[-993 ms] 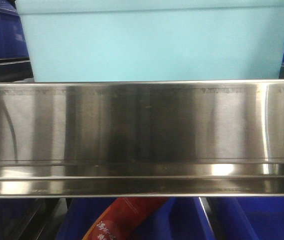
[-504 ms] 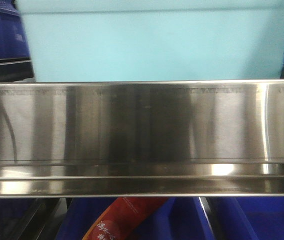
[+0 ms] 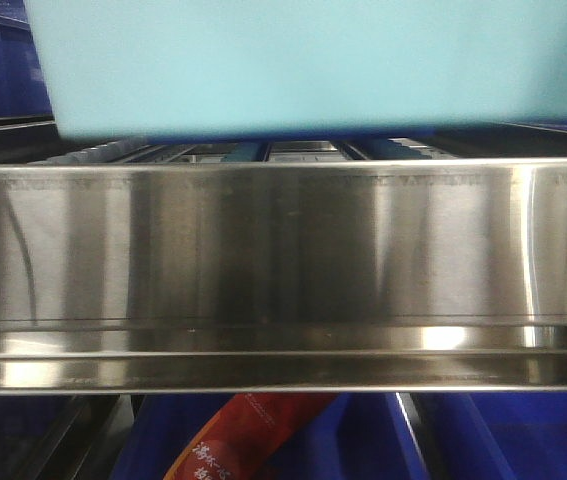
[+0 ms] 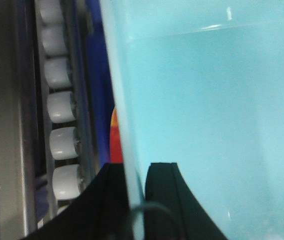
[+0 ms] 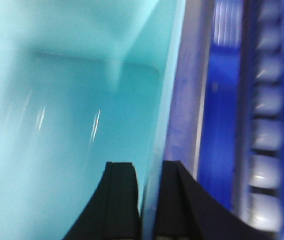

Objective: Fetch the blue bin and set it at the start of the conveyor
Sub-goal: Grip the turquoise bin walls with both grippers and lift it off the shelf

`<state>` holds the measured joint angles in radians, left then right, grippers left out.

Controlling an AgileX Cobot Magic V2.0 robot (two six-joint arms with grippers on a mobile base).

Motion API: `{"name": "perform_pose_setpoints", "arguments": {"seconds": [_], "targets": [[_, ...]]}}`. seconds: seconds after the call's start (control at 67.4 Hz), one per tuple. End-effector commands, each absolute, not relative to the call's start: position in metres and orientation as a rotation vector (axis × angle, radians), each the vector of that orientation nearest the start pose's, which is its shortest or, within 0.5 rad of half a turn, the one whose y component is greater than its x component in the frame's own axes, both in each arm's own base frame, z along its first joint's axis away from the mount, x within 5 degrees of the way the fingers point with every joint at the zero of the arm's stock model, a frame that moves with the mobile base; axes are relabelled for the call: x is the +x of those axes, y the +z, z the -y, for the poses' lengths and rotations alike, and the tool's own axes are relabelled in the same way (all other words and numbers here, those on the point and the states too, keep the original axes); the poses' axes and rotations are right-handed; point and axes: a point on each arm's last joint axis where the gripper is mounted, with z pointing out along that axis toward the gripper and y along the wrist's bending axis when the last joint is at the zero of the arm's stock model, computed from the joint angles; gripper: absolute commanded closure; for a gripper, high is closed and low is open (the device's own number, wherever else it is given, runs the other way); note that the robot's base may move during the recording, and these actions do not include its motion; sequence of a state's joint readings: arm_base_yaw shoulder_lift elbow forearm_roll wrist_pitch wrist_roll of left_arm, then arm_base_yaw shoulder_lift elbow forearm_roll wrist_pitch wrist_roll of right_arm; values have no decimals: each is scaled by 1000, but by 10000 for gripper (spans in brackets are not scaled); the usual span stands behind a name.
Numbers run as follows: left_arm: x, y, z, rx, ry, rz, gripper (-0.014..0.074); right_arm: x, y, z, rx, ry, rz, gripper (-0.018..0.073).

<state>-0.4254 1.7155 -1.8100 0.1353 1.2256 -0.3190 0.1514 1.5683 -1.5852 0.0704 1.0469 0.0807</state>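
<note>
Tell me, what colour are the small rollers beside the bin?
White to pale grey. The rollers show best in the left wrist view, beside the blue bin.

The bin [image 3: 303, 65] hangs clear above the rack rail [image 3: 283, 250], left hand [image 4: 136, 171] and right hand [image 5: 147, 169] clamping opposite walls.

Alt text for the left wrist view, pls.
The left end effector grips the pale aqua bin by its side wall, one black finger inside and one outside. The bin's interior fills the right of the frame; a row of white rollers runs down the left.
</note>
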Motion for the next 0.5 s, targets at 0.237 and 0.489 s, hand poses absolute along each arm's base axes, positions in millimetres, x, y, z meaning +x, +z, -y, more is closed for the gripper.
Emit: {"name": "perform_pose_setpoints", "arguments": {"seconds": [0.237,0.489], "targets": [[252,476,135,251,-182,-2308,707,235,474,-42,-90,211,-2211,711],[230,495,123,225,-204,-2238,707,207,492,-38,-89,229,-2127,711]]}}
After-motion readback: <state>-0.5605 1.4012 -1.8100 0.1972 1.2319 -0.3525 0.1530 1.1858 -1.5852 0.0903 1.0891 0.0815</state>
